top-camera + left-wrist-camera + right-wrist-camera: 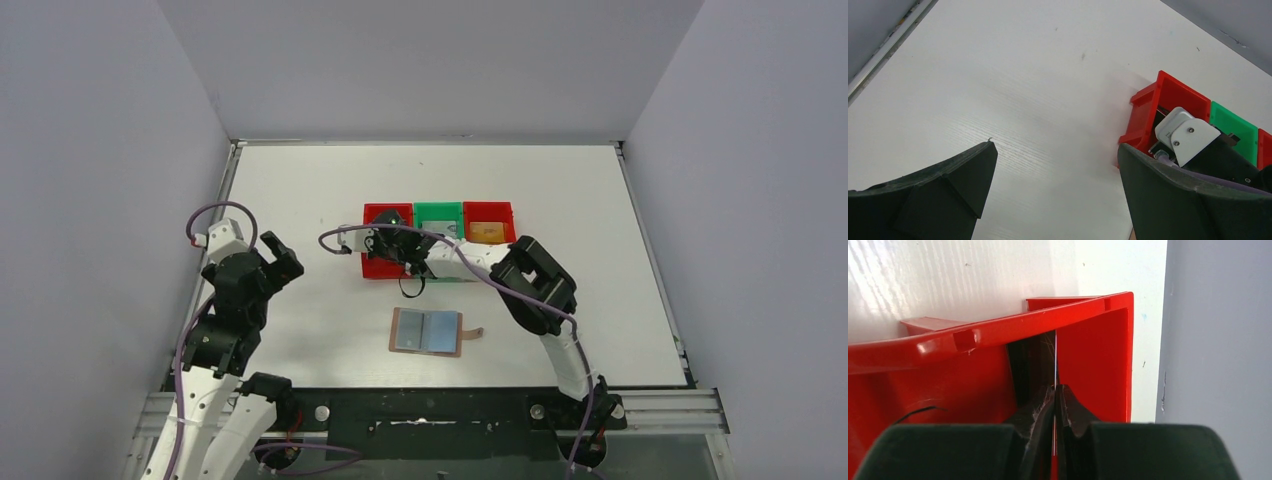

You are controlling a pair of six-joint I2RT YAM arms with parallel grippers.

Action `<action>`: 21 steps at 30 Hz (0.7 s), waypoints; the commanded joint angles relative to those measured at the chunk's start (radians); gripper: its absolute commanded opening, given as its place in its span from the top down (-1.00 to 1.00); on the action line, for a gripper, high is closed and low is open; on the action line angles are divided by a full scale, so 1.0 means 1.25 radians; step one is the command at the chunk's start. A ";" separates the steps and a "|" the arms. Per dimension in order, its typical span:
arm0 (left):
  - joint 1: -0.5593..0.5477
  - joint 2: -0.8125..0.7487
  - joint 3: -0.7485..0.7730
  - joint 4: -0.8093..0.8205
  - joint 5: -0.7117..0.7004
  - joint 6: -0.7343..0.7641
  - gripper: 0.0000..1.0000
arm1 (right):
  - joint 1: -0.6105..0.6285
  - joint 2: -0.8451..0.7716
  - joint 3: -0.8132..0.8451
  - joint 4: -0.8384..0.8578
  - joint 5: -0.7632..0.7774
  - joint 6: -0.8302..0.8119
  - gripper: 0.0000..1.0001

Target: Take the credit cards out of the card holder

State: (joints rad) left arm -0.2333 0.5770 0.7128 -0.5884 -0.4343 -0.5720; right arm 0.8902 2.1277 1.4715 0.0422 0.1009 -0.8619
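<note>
the card holder (428, 332) lies open and flat on the table (300, 190), near the arm bases; a gold-orange card (486, 232) rests in the right red bin (490, 206). inside the left red bin (998, 330), the right gripper (1054, 388) pinches a dark credit card (1035, 362) edge-on. the left gripper (1055, 150) hangs spread wide over bare table

The place is a robotics lab cell. Bare grey walls (90, 150) close in the white table (300, 190) on its left, far and right sides. A left arm (238, 290) and a right arm (540, 290) stand bolted to a metal rail (660, 408) along the table's near edge.
</note>
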 commanded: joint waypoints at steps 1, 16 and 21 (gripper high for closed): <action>0.010 -0.005 0.003 0.021 0.001 -0.002 -0.87 | -0.011 0.014 0.036 0.085 0.016 -0.036 0.95; 0.018 0.003 0.000 0.026 0.017 0.002 -0.87 | -0.026 0.045 0.019 0.124 -0.004 -0.063 0.61; 0.021 0.007 -0.001 0.029 0.024 0.005 -0.87 | -0.030 0.023 0.004 0.121 -0.017 -0.041 0.26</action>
State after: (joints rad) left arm -0.2184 0.5842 0.7090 -0.5880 -0.4168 -0.5716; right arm 0.8623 2.2086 1.4883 0.1383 0.0967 -0.9283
